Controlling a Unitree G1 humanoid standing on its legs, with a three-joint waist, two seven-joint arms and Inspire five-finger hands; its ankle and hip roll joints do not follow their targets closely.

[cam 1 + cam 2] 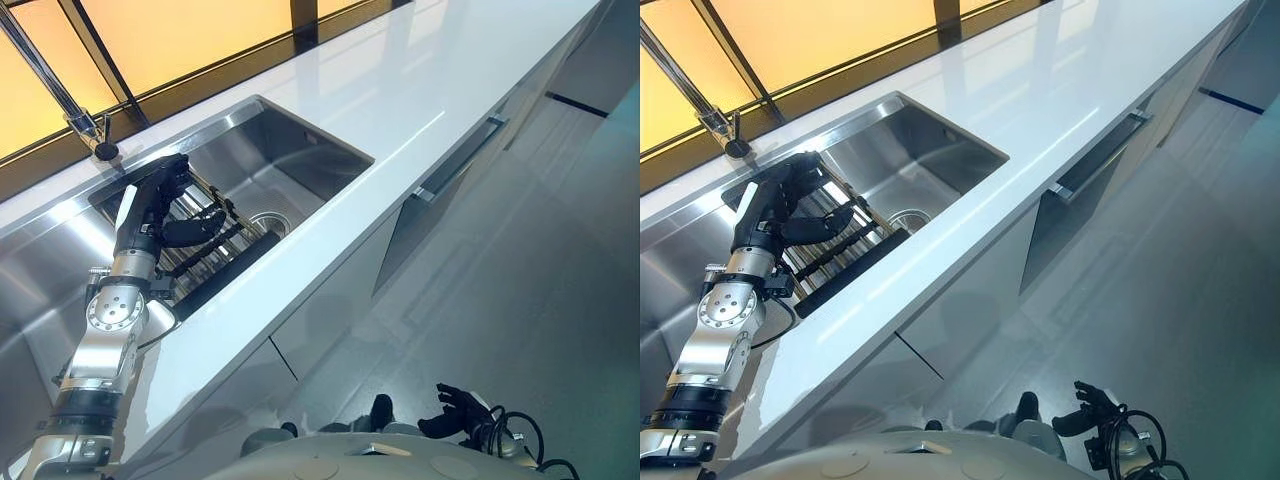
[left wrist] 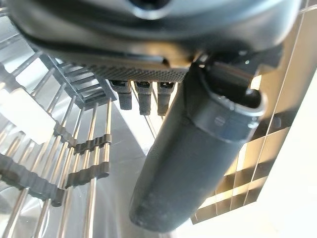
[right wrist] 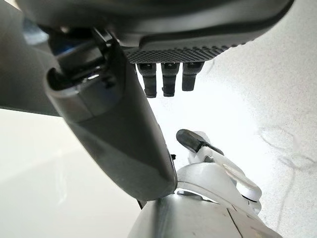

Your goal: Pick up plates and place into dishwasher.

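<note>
My left hand [image 1: 165, 205] hovers over a wire dish rack [image 1: 215, 255] that lies in the steel sink [image 1: 300, 160]. Its fingers are straight and the thumb [image 2: 188, 163] stands out, so the hand is open with nothing in it. Past the fingers, in the left wrist view, the rack's metal bars [image 2: 84, 148] run close below. My right hand [image 1: 455, 410] hangs low at the lower right above the floor, open and holding nothing. A dark appliance front [image 1: 430, 220] with a long bar handle [image 1: 462, 160] sits shut under the counter to the right of the sink.
A white glossy counter [image 1: 420, 90] runs from the sink to the far right. A chrome faucet [image 1: 90, 125] stands behind the sink at the left. Grey floor [image 1: 540, 280] spreads in front of the cabinets.
</note>
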